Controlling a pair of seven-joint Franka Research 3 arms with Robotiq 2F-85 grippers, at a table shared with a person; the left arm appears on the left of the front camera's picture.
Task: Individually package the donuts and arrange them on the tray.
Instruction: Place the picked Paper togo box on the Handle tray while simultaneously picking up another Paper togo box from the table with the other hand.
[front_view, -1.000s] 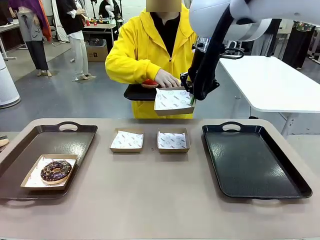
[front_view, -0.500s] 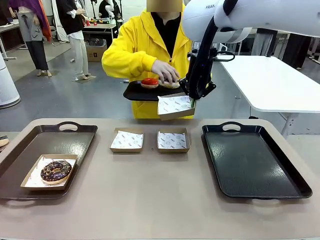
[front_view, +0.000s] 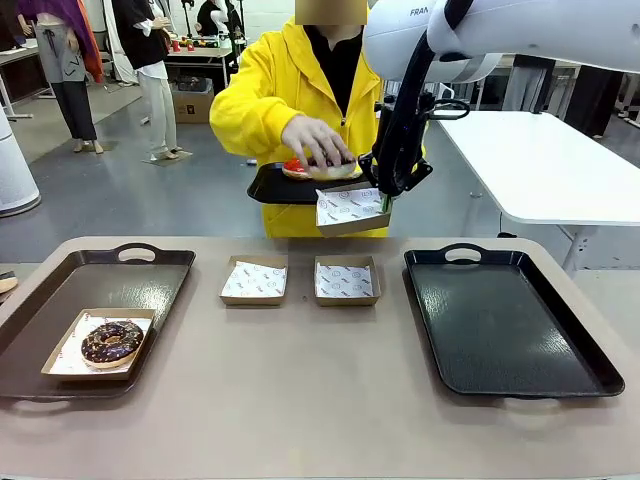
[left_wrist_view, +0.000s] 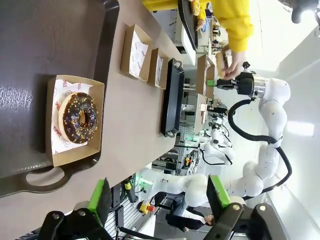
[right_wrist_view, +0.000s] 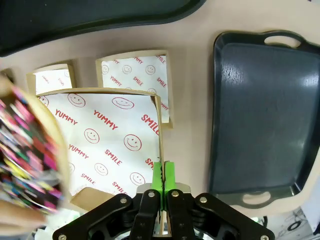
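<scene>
My right gripper (front_view: 383, 201) is shut on the side wall of a paper-lined box (front_view: 349, 208), held in the air past the table's far edge. In the right wrist view the green pads (right_wrist_view: 169, 174) pinch that wall, and a sprinkled donut (right_wrist_view: 26, 159) comes in blurred from the left. The person's hand (front_view: 316, 138) holds that donut (front_view: 336, 171) just above a small black tray (front_view: 272, 188) that carries a red-iced donut (front_view: 292, 165). A dark sprinkled donut (front_view: 111, 342) lies in a box on the left tray (front_view: 105, 282). My left gripper (left_wrist_view: 159, 197) hangs open off to the side of that donut (left_wrist_view: 78, 118).
Two empty paper-lined boxes (front_view: 254, 280) (front_view: 346, 280) sit side by side at the table's middle back. A black tray (front_view: 505, 320) lies bare on the right. The person in a yellow hooded top stands close behind the far edge.
The person's hand moved from the held box to the small tray, gripped a donut and raised it. My right arm shifted slightly, keeping the box.
</scene>
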